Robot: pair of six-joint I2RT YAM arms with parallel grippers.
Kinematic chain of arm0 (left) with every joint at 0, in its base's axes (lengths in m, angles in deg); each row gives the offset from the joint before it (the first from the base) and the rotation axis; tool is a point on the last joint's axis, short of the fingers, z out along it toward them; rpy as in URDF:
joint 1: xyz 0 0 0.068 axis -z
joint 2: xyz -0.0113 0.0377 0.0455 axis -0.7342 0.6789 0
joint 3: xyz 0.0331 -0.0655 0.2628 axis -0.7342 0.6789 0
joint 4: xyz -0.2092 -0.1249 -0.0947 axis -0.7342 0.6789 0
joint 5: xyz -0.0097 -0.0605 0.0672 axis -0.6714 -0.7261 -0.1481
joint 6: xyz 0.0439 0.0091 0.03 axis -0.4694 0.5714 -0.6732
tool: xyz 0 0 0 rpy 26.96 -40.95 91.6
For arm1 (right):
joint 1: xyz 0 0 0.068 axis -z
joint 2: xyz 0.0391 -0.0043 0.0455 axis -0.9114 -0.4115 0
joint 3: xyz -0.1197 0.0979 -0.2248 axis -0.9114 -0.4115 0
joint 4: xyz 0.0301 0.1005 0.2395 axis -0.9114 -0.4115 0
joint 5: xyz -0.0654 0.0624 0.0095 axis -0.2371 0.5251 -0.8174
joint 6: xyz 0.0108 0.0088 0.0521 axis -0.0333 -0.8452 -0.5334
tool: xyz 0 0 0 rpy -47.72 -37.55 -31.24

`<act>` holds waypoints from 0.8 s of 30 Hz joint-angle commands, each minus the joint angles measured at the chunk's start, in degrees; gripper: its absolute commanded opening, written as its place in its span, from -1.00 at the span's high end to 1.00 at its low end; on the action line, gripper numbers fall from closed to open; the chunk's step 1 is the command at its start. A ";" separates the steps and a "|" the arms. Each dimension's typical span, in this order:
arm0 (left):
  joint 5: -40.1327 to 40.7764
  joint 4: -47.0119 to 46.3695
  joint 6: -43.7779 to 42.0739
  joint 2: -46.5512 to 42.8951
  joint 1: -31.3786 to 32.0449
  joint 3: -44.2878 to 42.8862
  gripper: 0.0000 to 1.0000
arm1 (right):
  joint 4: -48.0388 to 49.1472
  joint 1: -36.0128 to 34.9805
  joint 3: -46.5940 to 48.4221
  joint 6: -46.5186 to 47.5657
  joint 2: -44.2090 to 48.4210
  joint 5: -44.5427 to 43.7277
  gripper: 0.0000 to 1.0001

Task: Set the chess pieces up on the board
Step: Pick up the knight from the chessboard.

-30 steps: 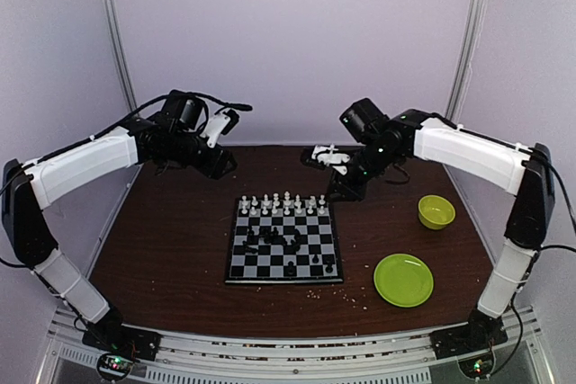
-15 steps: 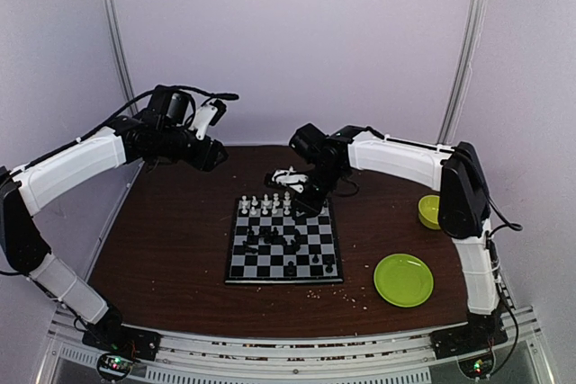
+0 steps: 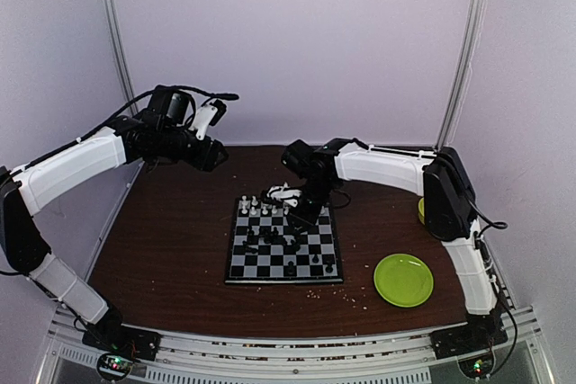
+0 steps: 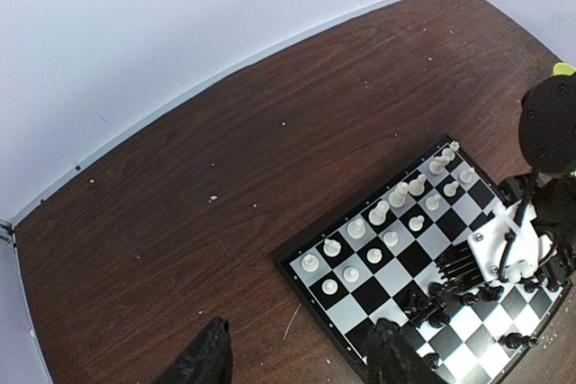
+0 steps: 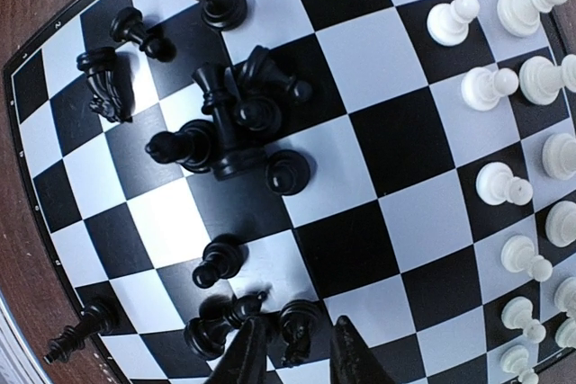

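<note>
The board (image 3: pixel 261 267) lies mid-table. White chess pieces (image 3: pixel 270 207) stand in two rows along its far edge, also in the right wrist view (image 5: pixel 490 87). Black pieces (image 3: pixel 286 238) are bunched mid-board, some lying down (image 5: pixel 229 146). My right gripper (image 3: pixel 290 209) hangs low over the board. In its own view it is open (image 5: pixel 297 357), with its fingers on either side of a black piece (image 5: pixel 299 323). My left gripper (image 3: pixel 221 157) is raised at the back left, open and empty (image 4: pixel 297 366), looking down on the board's corner (image 4: pixel 369 296).
A round green plate (image 3: pixel 403 279) lies at the front right. A green bowl (image 3: pixel 420 209) is mostly hidden behind the right arm. Pale crumbs (image 3: pixel 351 294) dot the table before the board. Bare brown table (image 4: pixel 180 222) lies left of the board.
My right arm has swung left from the back of the table and come down over the board's black pieces. My left arm rose slightly, then held still.
</note>
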 commanded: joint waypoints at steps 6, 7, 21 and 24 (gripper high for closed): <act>-0.87 -1.97 0.22 -0.44 -0.22 -1.21 -0.05 | -0.90 -0.40 2.68 -1.92 -2.15 -0.88 0.61; -0.96 -1.99 0.12 -0.46 -0.26 -1.21 -0.05 | -0.97 -0.41 2.70 -1.96 -2.30 -0.87 0.64; -1.59 -1.72 -0.02 -0.13 -0.27 -1.39 -0.06 | -1.76 -0.29 1.37 -1.72 -1.86 -1.75 0.73; -1.55 -1.60 -0.07 0.09 -0.26 -1.46 -0.06 | -1.53 -0.31 0.99 -1.74 -1.34 -1.71 0.87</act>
